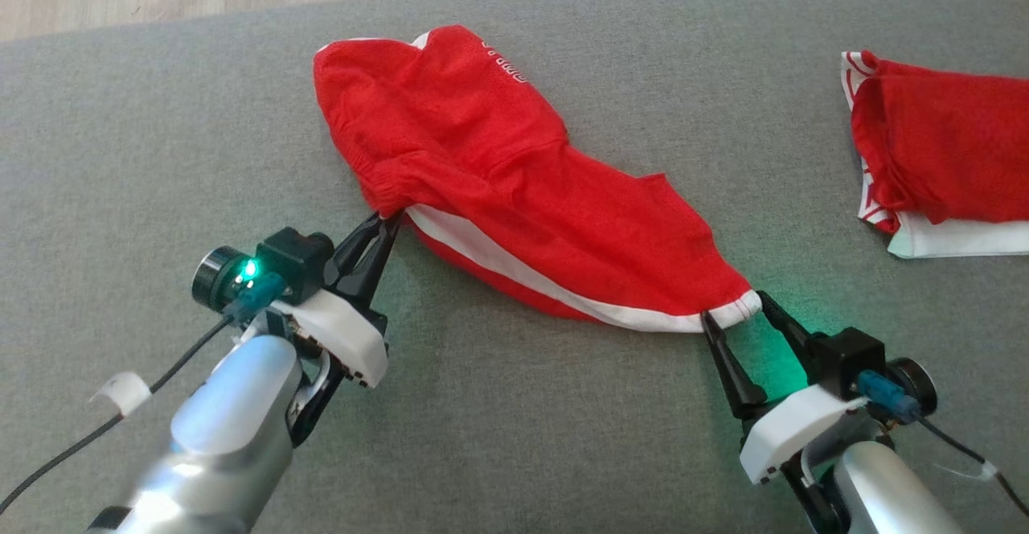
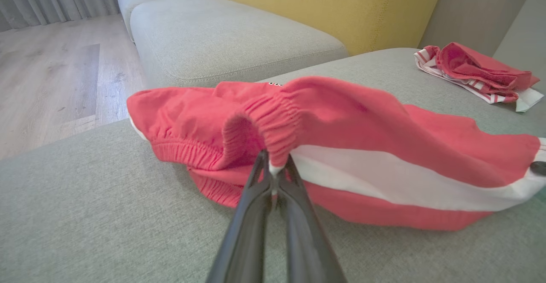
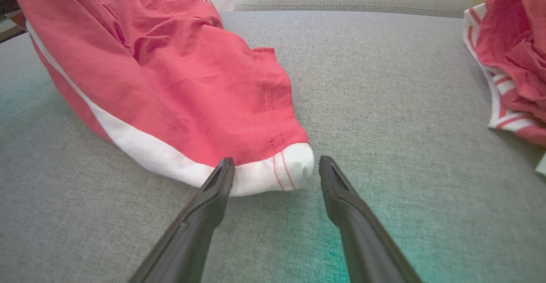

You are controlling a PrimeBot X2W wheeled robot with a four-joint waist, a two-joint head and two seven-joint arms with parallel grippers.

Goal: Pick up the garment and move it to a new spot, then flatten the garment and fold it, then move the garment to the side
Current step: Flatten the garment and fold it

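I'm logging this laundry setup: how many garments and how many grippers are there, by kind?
Red-and-white garments: 2 (spread garment, bundled garment)
Grippers: 2 (left gripper, right gripper)
Total: 4

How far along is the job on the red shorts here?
Early. Done: the left hand is shut on the elastic waistband of the red shorts. In hand: the right hand is open, fingers either side of the white hem corner, not yet gripping. Left: the shorts lie bunched on the grey cushion, so lifting, flattening, folding and moving aside all remain.
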